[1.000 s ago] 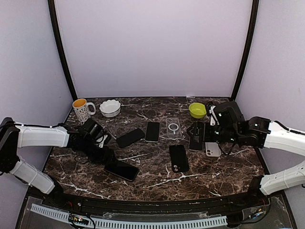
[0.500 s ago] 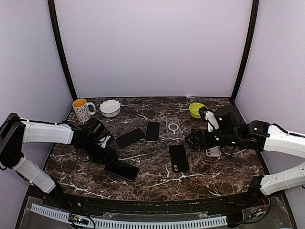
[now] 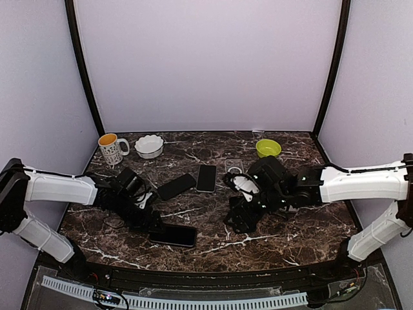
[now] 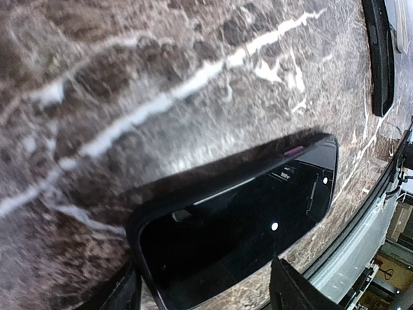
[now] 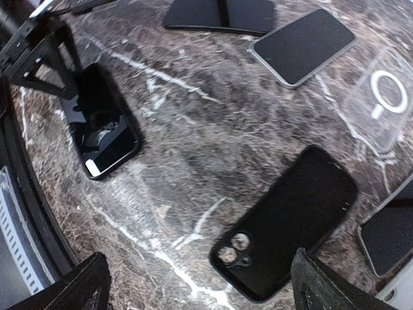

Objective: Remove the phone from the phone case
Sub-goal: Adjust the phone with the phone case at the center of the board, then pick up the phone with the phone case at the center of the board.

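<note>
A phone in a black case (image 3: 173, 236) lies screen up near the table's front edge. In the left wrist view the same phone (image 4: 245, 213) fills the lower middle of the frame. My left gripper (image 3: 150, 221) (image 4: 205, 278) holds its near end, one finger on each side. A second black-cased phone (image 5: 290, 219) lies face down at the table's middle, its camera lenses showing. My right gripper (image 3: 243, 218) (image 5: 203, 290) hovers over it, wide open, with the phone in view between its fingers. The right wrist view also shows the left-hand phone (image 5: 103, 129).
A clear case with a white ring (image 3: 235, 169) and two dark phones (image 3: 176, 186) (image 3: 206, 177) lie mid-table. A mug (image 3: 111, 148), a white bowl (image 3: 149, 146) and a green bowl (image 3: 268, 148) stand at the back. The table's front edge runs close to the left-hand phone.
My right arm swung left from the table's right side to above the face-down cased phone. My left gripper shifted right with its phone, which turned more level with the front edge.
</note>
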